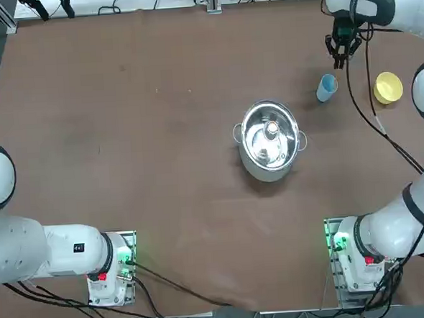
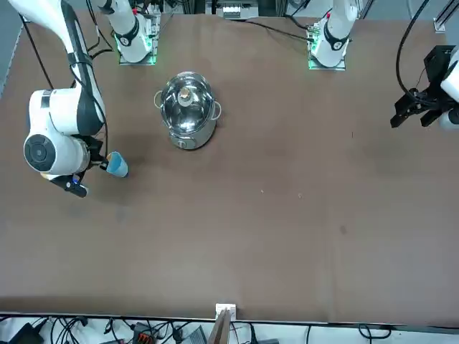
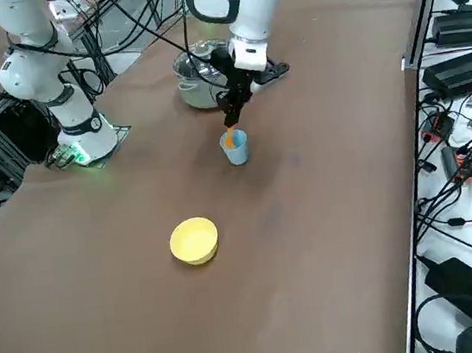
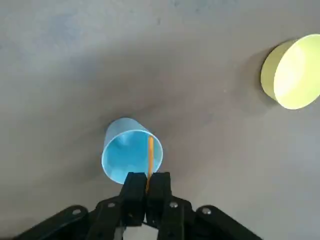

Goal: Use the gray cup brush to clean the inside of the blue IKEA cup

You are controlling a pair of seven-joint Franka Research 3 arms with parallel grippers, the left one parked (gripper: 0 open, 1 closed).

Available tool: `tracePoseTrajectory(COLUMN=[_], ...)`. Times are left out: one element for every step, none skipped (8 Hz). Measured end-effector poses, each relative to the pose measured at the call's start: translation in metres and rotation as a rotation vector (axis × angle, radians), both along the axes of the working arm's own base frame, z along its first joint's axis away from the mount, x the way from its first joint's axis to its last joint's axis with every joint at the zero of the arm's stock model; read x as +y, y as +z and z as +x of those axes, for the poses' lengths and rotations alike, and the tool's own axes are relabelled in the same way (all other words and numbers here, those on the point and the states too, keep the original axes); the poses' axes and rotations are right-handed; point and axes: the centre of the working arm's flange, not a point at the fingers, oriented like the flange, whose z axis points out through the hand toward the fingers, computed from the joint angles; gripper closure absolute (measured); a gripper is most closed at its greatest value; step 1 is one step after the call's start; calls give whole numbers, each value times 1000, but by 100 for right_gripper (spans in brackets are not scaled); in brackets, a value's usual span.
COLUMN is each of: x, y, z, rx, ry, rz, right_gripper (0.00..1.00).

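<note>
Brush stage under way: right gripper (image 4: 146, 192), fingers (image 4: 132, 192) closed on the gray cup brush (image 4: 150, 157), hangs above the blue IKEA cup (image 4: 131, 155) on worktop (image 1: 124, 135) nr yellow bowl (image 4: 292, 72), brush tip w/in rim; scrubbing appears yet to finish.

Brown table (image 1: 162, 169), cable clutter (image 3: 455, 156) and black equipment along its edges.
</note>
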Motion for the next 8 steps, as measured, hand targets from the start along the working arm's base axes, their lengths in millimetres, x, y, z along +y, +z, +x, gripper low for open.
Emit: tracePoseTrajectory(x=[3, 7, 12, 18, 24, 31, 36, 38], y=[0, -2, -1, -1, -2, -4, -5, -6], z=[4, 7, 9, 10, 9, 8, 5, 1], rx=[-6, -10, -15, -18, -14, -4, 16, 39], ry=[0, -9, -17, -15, -12, -12, -10, -8], rz=[6, 24, 44, 53, 55, 52, 48, 44], right_gripper=[96, 96, 96, 96, 96, 96, 96, 96])
